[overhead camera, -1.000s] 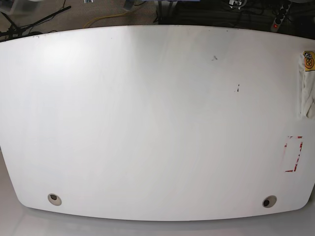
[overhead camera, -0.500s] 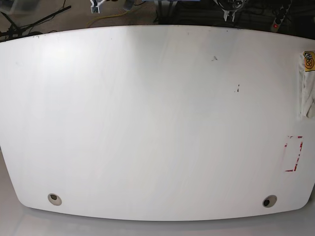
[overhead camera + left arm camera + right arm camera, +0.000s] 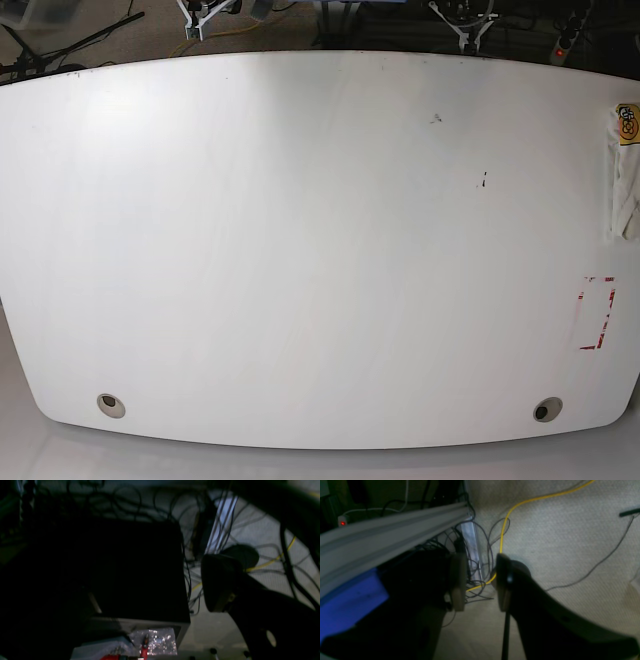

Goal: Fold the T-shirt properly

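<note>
The off-white cotton T-shirt with a yellow-orange patch label lies at the far right edge of the broad white bench, mostly out of view. By the look of it, it is already folded and set aside. The right end effector is partly shut, pinching nothing. The left end effector is partly open.

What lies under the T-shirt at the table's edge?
The T-shirt lies on the white table, running out of frame at the right edge. Only tabletop shows around it; whatever it covers is hidden.
</note>
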Action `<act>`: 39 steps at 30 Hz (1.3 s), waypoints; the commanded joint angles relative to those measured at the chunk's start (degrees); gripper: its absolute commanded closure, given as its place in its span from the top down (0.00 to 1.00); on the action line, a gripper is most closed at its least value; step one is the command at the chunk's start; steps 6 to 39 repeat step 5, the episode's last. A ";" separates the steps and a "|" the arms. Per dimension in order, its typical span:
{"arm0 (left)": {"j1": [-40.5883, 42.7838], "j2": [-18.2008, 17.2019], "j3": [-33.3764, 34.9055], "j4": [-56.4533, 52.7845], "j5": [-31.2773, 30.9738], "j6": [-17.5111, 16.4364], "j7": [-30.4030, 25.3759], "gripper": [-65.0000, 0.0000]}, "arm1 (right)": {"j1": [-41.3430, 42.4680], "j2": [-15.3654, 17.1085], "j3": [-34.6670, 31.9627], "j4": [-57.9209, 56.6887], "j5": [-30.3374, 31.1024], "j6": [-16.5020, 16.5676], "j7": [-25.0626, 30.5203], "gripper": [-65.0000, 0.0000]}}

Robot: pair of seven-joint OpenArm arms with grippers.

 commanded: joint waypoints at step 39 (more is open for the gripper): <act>-0.04 1.60 0.16 -0.13 0.18 0.10 -0.45 0.75 | -0.55 0.38 0.05 0.06 0.28 0.27 0.47 0.29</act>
